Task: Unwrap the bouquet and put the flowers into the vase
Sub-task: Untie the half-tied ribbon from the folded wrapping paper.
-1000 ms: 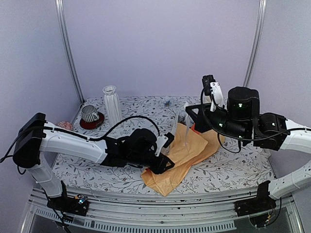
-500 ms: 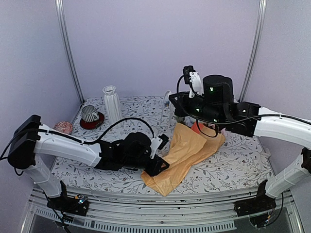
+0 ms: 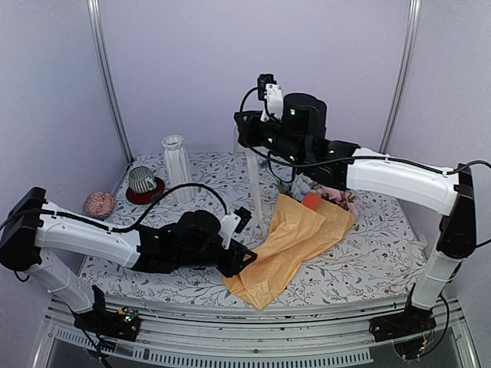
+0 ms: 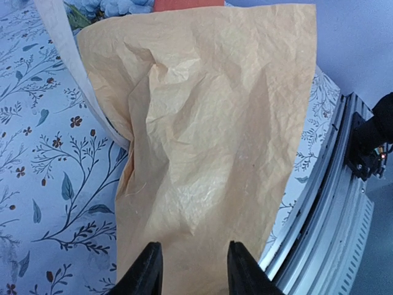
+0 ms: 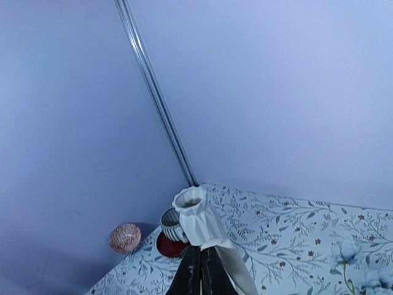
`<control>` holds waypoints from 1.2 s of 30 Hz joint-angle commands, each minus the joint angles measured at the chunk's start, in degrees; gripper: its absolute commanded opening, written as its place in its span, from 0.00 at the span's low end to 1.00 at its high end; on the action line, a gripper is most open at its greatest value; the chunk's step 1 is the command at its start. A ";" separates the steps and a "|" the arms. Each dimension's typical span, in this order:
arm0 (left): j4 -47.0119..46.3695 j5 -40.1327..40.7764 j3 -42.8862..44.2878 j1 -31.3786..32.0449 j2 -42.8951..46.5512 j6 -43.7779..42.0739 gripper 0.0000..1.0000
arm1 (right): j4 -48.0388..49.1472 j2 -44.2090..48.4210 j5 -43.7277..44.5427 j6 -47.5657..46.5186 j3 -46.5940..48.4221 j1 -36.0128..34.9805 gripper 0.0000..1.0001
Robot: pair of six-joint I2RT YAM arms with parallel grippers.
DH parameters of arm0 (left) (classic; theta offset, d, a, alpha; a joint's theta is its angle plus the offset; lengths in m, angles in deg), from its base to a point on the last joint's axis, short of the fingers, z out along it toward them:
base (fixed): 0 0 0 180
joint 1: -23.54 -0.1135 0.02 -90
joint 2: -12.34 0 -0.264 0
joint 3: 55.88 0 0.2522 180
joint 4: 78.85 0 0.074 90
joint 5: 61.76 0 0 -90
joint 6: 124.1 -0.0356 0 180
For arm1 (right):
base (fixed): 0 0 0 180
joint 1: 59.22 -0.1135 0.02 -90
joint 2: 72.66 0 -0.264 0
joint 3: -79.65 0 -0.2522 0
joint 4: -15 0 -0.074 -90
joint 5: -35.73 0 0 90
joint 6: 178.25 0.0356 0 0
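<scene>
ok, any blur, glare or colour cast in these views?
Top external: soft even light, no glare; the sheer whitish ribbon nearly washes out. Left wrist: crinkly orange paper sharp, faint sheen low down. Right wrist: bluish cast, tall white ribbed vase in focus.

Top camera overlooks the table (image 3: pixel 360 261); raised right wrist shares the vase (image 3: pixel 176 165).

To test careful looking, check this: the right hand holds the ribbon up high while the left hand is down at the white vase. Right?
No. The left hand is down at the orange paper, not the vase, which stands apart at the back; the left wrist view shows it. The right hand does hold the ribbon high.
</scene>
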 commanded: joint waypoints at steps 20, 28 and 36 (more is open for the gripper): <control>2.33 7.18 -2.64 0.99 8.17 -0.46 0.39 | -14.53 6.76 -3.02 -9.76 0.56 3.92 0.90; 3.84 6.44 -0.02 1.05 8.13 -3.54 0.41 | -20.48 21.27 0.13 -3.64 -18.66 3.89 0.93; 4.78 3.30 4.27 1.57 5.25 -7.59 0.86 | -22.76 35.63 5.83 1.90 -36.74 3.94 0.94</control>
